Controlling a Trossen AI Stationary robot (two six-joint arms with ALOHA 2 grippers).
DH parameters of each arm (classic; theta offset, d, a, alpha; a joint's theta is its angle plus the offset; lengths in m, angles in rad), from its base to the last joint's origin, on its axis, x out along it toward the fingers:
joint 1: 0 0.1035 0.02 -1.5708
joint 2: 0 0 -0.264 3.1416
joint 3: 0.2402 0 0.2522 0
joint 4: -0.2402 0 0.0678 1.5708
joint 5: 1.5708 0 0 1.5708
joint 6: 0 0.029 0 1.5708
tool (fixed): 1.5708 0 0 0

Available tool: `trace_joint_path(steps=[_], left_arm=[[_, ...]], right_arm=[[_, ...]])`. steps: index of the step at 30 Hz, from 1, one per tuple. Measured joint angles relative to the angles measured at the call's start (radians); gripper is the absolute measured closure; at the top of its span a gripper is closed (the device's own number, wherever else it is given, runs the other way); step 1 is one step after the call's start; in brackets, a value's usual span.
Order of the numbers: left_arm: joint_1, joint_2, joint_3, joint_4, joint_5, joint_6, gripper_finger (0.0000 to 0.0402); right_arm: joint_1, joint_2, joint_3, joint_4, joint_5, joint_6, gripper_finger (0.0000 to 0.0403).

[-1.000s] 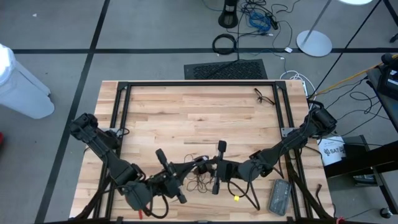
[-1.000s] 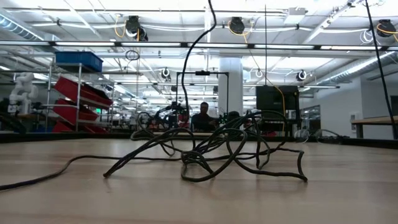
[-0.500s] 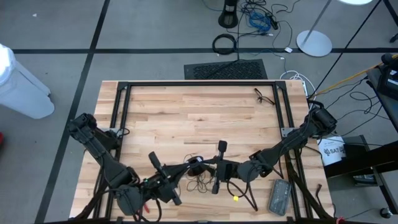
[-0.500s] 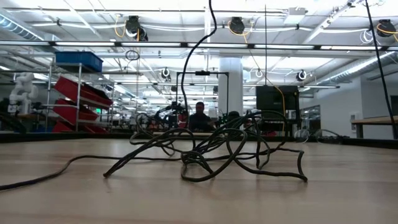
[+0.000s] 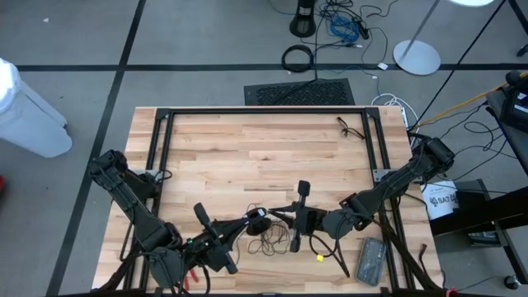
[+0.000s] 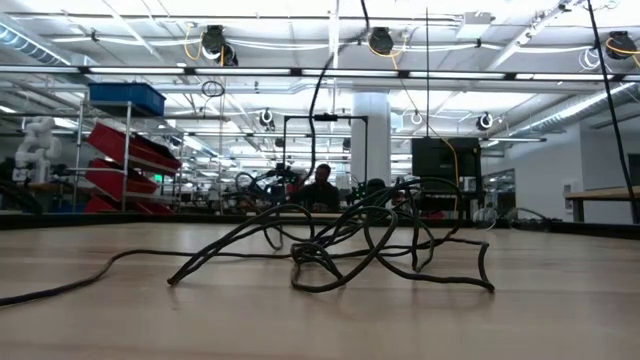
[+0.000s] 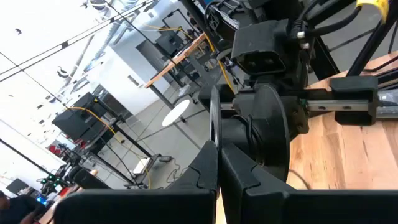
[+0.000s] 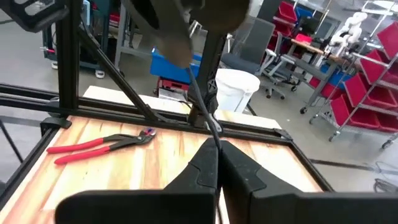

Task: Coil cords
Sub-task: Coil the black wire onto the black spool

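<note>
My left gripper (image 5: 216, 239) and right gripper (image 5: 299, 216) sit at the table's (image 5: 264, 148) near edge, the left with fingers pinched together on a black spool's rim, the right on the thin black cord (image 5: 266, 233), whose tangle lies between them; red pliers (image 8: 102, 144) lie near left.

Thin black cord (image 6: 340, 245) runs off low view's left edge and up past top edge. Small round dark puck (image 5: 257, 216) too tiny for detail overhead.
</note>
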Motion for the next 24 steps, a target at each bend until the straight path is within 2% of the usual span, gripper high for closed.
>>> trace_joint_path(steps=[4, 9, 12, 15, 17, 21, 24], left_arm=[[-0.005, -0.001, 0.000, 0.001, -0.034, 0.023, 0.0400], [-0.013, -0.007, 0.000, -0.002, -0.175, 0.072, 0.0400], [-0.024, -0.018, 0.000, -0.001, -0.190, 0.074, 0.0400], [-0.036, -0.028, 0.000, 0.000, -0.198, 0.074, 0.0400], [-0.041, -0.032, 0.000, 0.000, -0.212, 0.074, 0.0400], [-0.050, -0.032, 0.000, -0.001, -0.219, 0.074, 0.0400], [-0.050, -0.032, 0.000, 0.000, -0.219, 0.051, 0.0400]], right_arm=[[-0.003, -0.003, 0.000, -0.125, 0.007, 0.075, 0.0385], [-0.010, -0.003, -0.002, -0.384, 0.005, 0.272, 0.0362], [-0.011, -0.004, -0.014, -0.425, 0.005, 0.361, 0.0351], [-0.005, -0.004, -0.080, -0.333, 0.004, 0.382, 0.0342], [-0.002, -0.004, -0.146, -0.211, 0.003, 0.381, 0.0339], [-0.008, -0.003, -0.313, 0.158, -0.035, 0.318, 0.0337], [-0.027, 0.000, -0.416, 0.461, -0.139, 0.259, 0.0337]])
